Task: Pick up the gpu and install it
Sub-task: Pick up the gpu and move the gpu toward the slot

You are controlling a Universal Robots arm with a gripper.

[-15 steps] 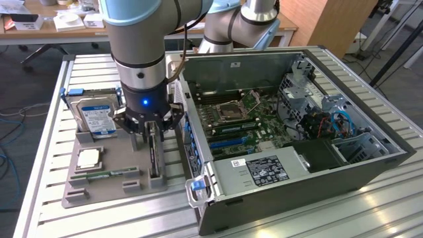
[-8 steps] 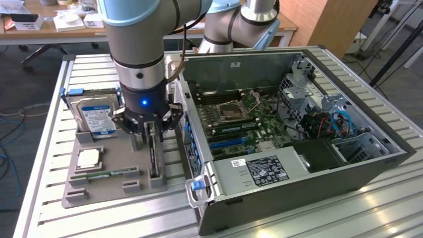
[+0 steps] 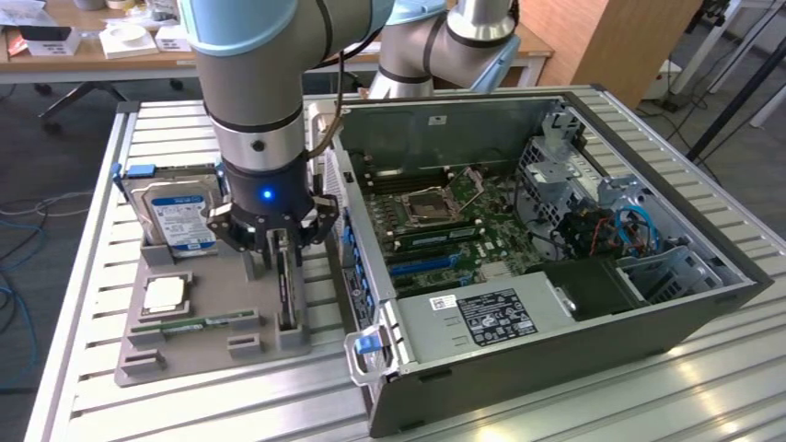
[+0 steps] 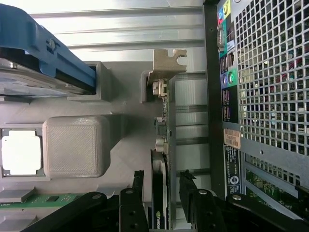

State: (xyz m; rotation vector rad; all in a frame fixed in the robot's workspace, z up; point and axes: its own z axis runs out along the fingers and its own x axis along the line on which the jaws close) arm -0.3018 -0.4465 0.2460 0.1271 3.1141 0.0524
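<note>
- You are looking at the gpu (image 4: 161, 145), which is standing on its long edge in a narrow slot of the grey holder (image 4: 125, 101), just beside the back wall of the computer case (image 4: 270, 72).
- Edge-on, it is showing as a thin flat card. It has a green board edge with small metal parts, a black face with a green logo, and a bent silver bracket (image 4: 169, 62) at the end away from the pincer.
- From the exterior view, the gpu (image 3: 287, 295) is appearing as a dark upright strip beneath the arm.
- The pincer (image 4: 161, 183) is sitting open. Its black fingers (image 4: 138, 191) are flanking the card, one on each side, with a slim gap showing on both sides.
- In the exterior view, the pincer (image 3: 282, 247) is hanging straight down over the card.
- The holder (image 3: 209, 354) is looking like matte grey plastic with fine layered ridges, and a rounded square block (image 4: 75, 146) is rising from it.
- A boxy silver hard drive (image 3: 179, 216) with a blue-and-white label is standing upright in the holder.
- A square chip (image 3: 165, 296) with a shiny lid and a narrow green memory stick (image 3: 197, 324) are lying flat in the holder.
- The case (image 3: 553, 368) is showing dark sheet metal, and its back panel is a perforated grid.
- Everything is resting on a table (image 3: 687, 396) of ribbed aluminium slats.
</note>
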